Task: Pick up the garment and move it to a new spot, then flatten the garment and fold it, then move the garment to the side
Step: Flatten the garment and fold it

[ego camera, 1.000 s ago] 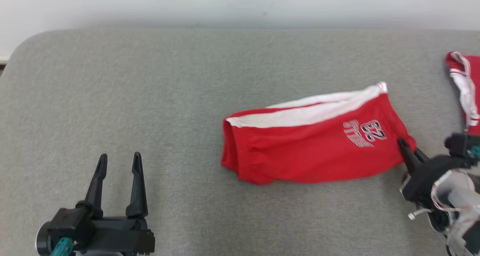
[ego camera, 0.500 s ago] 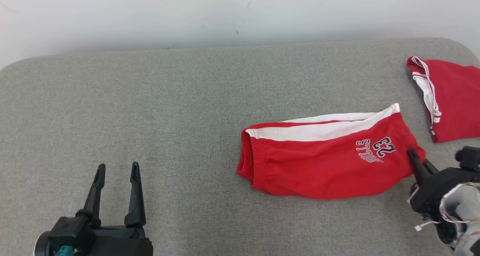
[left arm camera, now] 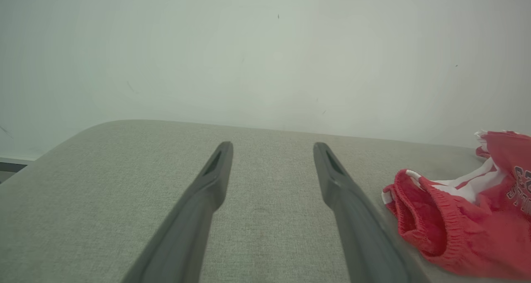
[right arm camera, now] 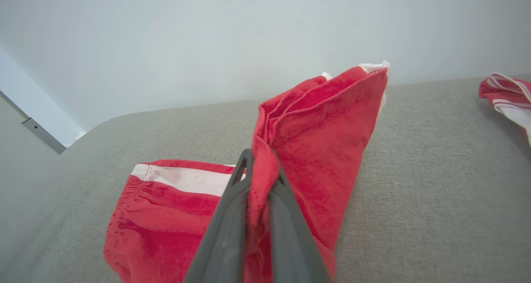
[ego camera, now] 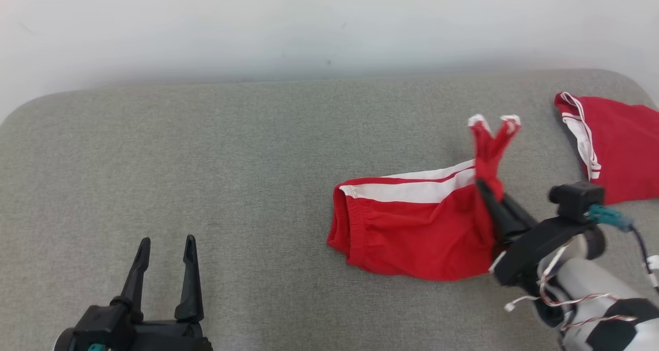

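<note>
While the right hand (ego camera: 484,186) clamps the red shorts (ego camera: 412,232) by their raised leg end, the waistband lies on the grey bench (ego camera: 206,150). Advise folding the leg end over onto the waistband before letting go; the left hand (ego camera: 166,244) sits released.

The head camera looks forward and down from high above the red cotton shorts with a white side stripe (ego camera: 412,232), taking in the grey fabric-covered table (ego camera: 206,150) around them. The left wrist camera sits low, well left of the shorts, facing the plain pale wall (left arm camera: 265,46) behind them along the left gripper (left arm camera: 272,148). The right wrist camera sits right against the shorts, also facing that wall. All three share the shorts' waistband end.
</note>
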### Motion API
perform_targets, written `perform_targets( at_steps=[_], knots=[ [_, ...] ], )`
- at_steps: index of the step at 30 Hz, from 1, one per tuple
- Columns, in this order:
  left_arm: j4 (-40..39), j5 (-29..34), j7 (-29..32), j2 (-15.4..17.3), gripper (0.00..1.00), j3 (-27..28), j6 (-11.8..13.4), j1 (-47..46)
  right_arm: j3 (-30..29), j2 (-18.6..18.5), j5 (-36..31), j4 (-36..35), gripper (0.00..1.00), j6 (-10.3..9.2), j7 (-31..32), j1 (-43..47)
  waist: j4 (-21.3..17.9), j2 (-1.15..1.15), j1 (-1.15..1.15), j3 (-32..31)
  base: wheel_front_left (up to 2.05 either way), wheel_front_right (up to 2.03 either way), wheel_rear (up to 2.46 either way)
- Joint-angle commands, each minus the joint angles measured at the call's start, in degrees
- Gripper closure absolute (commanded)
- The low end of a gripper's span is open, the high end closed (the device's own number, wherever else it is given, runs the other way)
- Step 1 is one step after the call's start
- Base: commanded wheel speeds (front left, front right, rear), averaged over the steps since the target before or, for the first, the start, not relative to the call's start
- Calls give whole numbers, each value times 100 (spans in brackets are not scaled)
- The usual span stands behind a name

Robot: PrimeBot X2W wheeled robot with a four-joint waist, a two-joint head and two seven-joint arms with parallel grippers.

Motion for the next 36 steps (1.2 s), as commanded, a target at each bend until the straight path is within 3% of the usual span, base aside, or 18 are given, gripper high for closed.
perform_targets(
  at_steps=[1,10,22,23,24,29,36],
  knots=[
    [2,-7,1,7,0,2,-6,72,-23,64,-81,-83,100,-16,-24,98,32,0,0,-21,0,0,0],
    [48,-124,1,7,0,-105,26,67,6,683,-840,-739,100,-16,-25,575,352,0,0,-39,0,0,0],
    [132,-233,1,6,0,-220,91,-18,-92,1351,-1258,-376,100,-16,-25,978,622,0,0,75,0,0,0],
    [136,-240,1,6,0,-226,95,-23,-105,1366,-1332,-367,44,-16,-25,974,617,0,0,81,0,0,0],
    [141,-246,1,8,0,-222,96,-34,-142,1383,-1371,-387,0,-16,-25,973,606,0,0,87,0,0,0],
    [137,-235,1,7,0,-179,95,-42,-651,1270,-1583,-750,0,-16,-25,1046,522,0,0,99,0,0,0],
    [128,-202,1,6,0,-147,76,-47,-1850,973,-1870,-1154,0,-16,-14,1423,461,0,0,108,0,0,0]
  ],
)
